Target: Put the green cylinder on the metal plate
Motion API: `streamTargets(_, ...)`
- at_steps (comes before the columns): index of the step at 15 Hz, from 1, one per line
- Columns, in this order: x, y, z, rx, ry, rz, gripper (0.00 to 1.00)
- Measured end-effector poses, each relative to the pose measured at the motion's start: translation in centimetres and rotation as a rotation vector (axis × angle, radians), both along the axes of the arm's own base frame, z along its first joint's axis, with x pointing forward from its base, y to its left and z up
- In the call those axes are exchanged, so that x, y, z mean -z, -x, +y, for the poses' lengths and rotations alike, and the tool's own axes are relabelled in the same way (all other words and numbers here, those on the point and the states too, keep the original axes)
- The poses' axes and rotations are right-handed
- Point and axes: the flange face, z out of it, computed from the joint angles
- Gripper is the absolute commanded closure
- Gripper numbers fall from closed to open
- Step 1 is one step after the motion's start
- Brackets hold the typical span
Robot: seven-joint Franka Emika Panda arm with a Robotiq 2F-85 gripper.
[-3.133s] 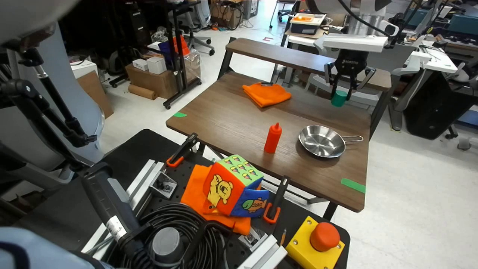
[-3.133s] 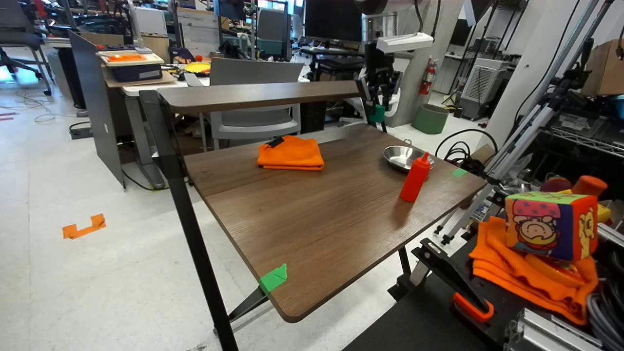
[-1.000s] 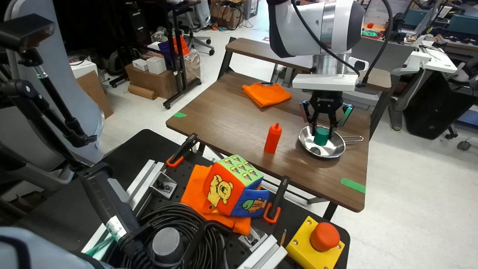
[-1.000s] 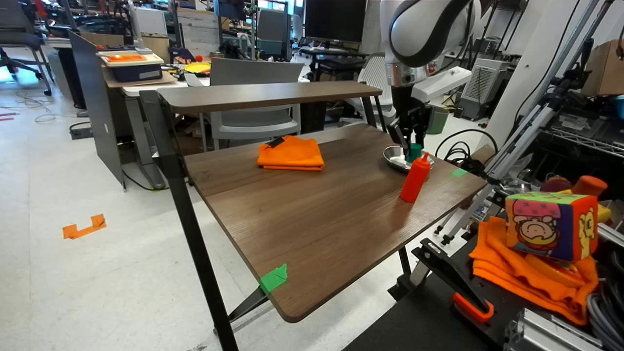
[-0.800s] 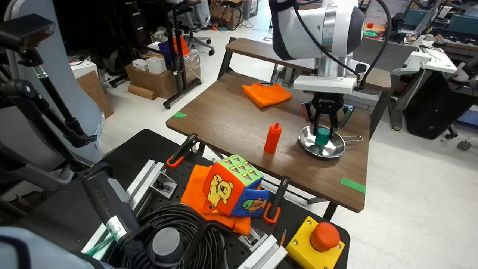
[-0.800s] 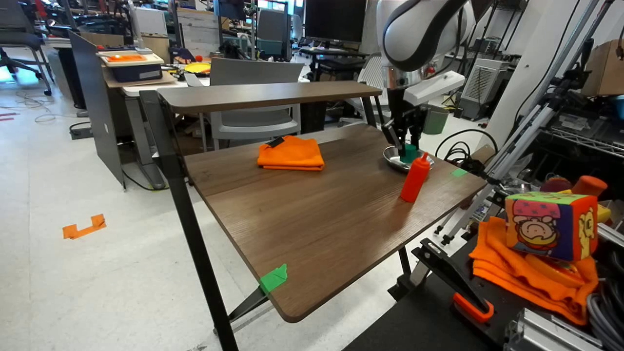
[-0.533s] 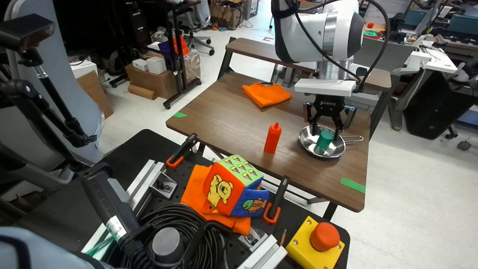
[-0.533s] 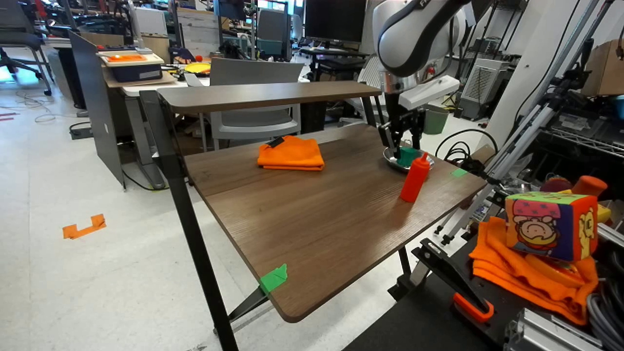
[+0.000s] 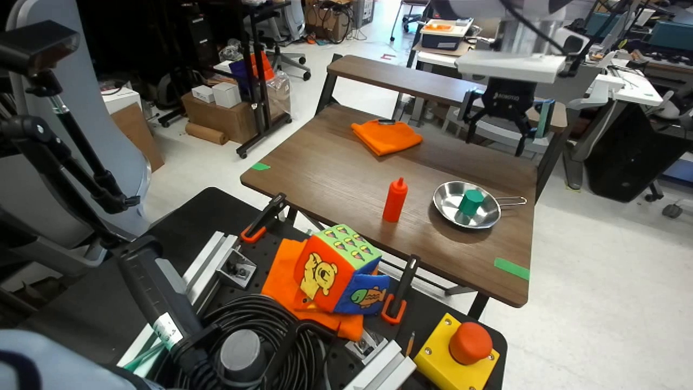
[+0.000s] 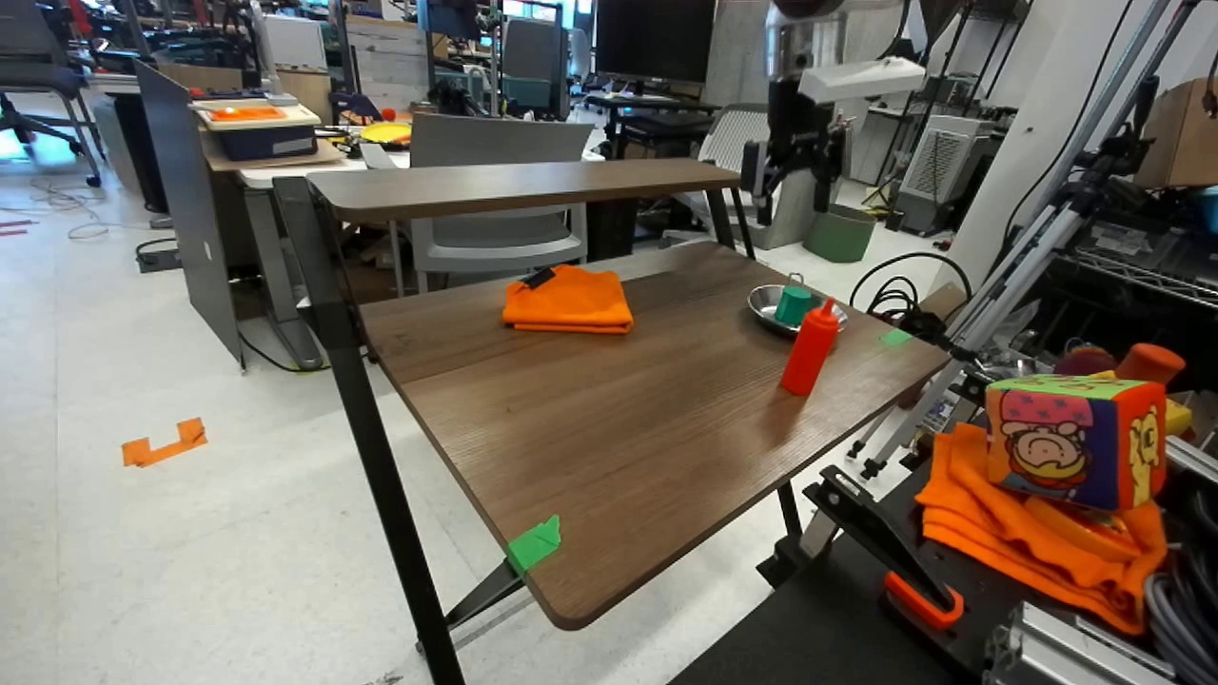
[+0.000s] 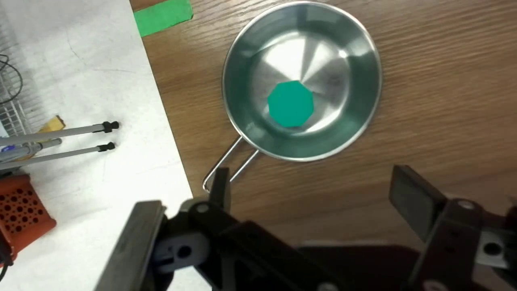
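Note:
The green cylinder (image 11: pixel 291 104) stands inside the metal plate (image 11: pixel 299 60), off its centre, with its flat top facing up. In both exterior views the cylinder (image 9: pixel 471 202) (image 10: pixel 794 304) rests within the rim of the plate (image 9: pixel 448 200) (image 10: pixel 764 301), and nothing holds it. My gripper (image 9: pixel 495 144) hangs well above the table, higher than the plate and toward the shelf side. Its fingers are spread wide apart, and the wrist view shows only tabletop between the fingertips of the gripper (image 11: pixel 309 182).
A red squeeze bottle (image 9: pixel 396 200) stands upright beside the plate. The plate's wire handle (image 9: pixel 513 201) points toward the table's side edge. A folded orange cloth (image 10: pixel 568 299) lies farther along. A raised shelf (image 10: pixel 533 185) spans the back of the table.
The fingers have opened and let go of the green cylinder, which stays in the metal plate. Since then the gripper has risen and moved back, away from the plate.

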Motion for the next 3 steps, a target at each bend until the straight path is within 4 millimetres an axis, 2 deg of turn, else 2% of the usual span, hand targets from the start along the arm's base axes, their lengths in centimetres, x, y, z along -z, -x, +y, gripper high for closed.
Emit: streamTargets(3,-6.8,0.7,-3.6,0.121,-0.094,-0.072,0.00)
